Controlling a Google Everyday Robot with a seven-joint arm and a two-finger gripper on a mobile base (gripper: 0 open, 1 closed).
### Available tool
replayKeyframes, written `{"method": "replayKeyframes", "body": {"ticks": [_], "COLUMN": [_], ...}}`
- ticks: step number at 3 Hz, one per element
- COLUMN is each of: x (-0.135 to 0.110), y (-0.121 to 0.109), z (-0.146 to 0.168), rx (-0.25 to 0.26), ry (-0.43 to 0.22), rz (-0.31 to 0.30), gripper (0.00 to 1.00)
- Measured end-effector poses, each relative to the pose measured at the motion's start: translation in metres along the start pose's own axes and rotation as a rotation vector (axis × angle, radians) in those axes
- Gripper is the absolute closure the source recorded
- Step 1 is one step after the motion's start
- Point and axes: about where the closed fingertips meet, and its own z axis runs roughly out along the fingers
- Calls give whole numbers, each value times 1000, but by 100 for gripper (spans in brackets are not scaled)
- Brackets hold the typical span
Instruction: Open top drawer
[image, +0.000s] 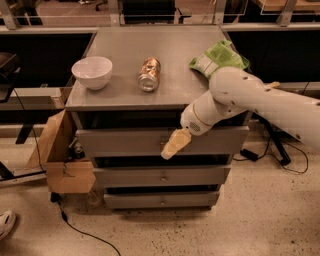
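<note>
The top drawer (120, 141) is the uppermost and tallest of three grey metal drawer fronts in the cabinet. Its front stands slightly proud of the cabinet under the tabletop. My gripper (170, 147), with pale tan fingers, is at the middle of this drawer front, right where the central knob is, and it partly hides the knob. My white arm reaches in from the right.
On the cabinet top (165, 55) are a white bowl (92, 71), a tipped can (149, 74) and a green chip bag (217, 59). Two narrower drawers (162, 176) lie below. A cardboard box (62, 155) stands at the left, with cables on the floor.
</note>
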Motion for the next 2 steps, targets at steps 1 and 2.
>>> {"method": "replayKeyframes", "body": {"ticks": [1, 2], "x": [6, 15], "y": [-9, -14], "z": [21, 37], "rx": [-20, -41], "ry": [37, 60], "rz": [35, 56], "gripper": [0, 16]}}
